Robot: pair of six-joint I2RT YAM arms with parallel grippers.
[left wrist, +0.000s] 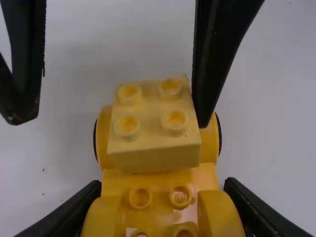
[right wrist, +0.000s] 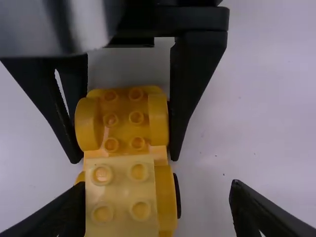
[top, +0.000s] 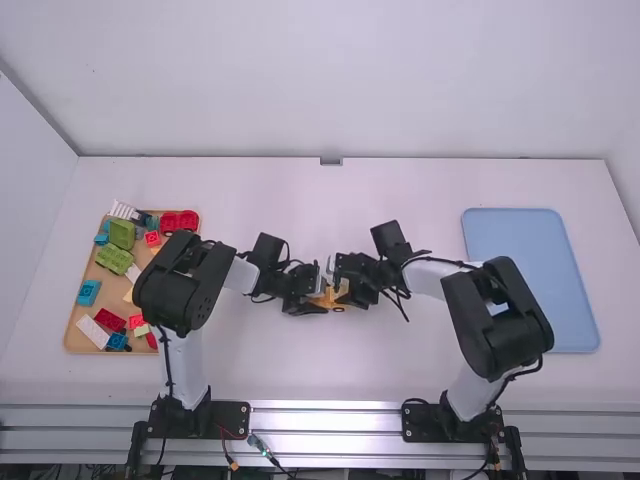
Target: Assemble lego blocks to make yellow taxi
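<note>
"Between the two arms, near the middle of the table (top: 300, 375), what's being built?"

"The taxi's wheeled yellow base (right wrist: 133, 118). The left tool (right wrist: 125, 157) is clamped across one end of it, and a paler yellow block (left wrist: 154, 121) sits on top, further along."

"And the right tool (left wrist: 112, 122)?"

"Spread wide around that block. One finger is at or just beside its side; I can't tell if they touch. The other stands apart."

"So which step is this?"

"Fitting the cab, I'd judge. Next I'd check that the block is square on the studs, then press it straight down while the left tool steadies the base. I can't tell whether it's fully seated; a sideways nudge could skew it."

"What about the surroundings?"

"A white table with a plain pale wall (top: 340, 80) behind. Towards the left, a wooden tray (top: 78, 344) carries loose blocks (top: 113, 258) in green, red, blue and white. Over on the right lies a light-blue tray (top: 530, 280), perhaps meant for the finished taxi."
</note>
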